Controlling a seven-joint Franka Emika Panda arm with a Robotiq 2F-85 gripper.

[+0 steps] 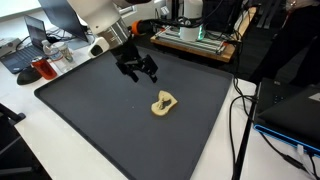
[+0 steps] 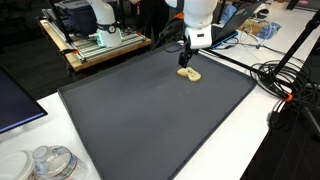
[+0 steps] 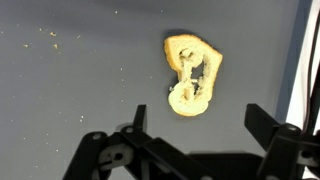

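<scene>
**Open fingers over the pretzel-shaped piece, its long axis crossing their line**

In the wrist view I had the gripper point(image 3: 195, 120) with its fingers point(image 3: 138, 118) spread wide and nothing between them. The pretzel-shaped piece point(image 3: 192, 75) lay just ahead of the fingertips. It sat inside the gap from side to side, roughly midway between the fingers. Its long axis ran away from the wrist with a slight tilt, so it crossed the line from tip to tip roughly at right angles. Its rounder end pointed back toward the fingers.

I saw no contact. In both exterior views the gripper point(image 1: 138, 70) point(image 2: 186, 55) hung above the piece point(image 1: 165, 103) point(image 2: 188, 74), clear of it (how high I could not judge from these angles).

The piece rested flat on the dark mat point(image 3: 70, 80), well inside its edges and off toward one side, as an exterior view point(image 2: 140, 110) showed. A few pale crumbs point(image 3: 52, 35) dotted the mat beyond it.

Farther out, past the mat's edge, a framed machine stood on a wooden board point(image 1: 195, 38), and cables point(image 2: 280, 80) trailed over the white table.
</scene>
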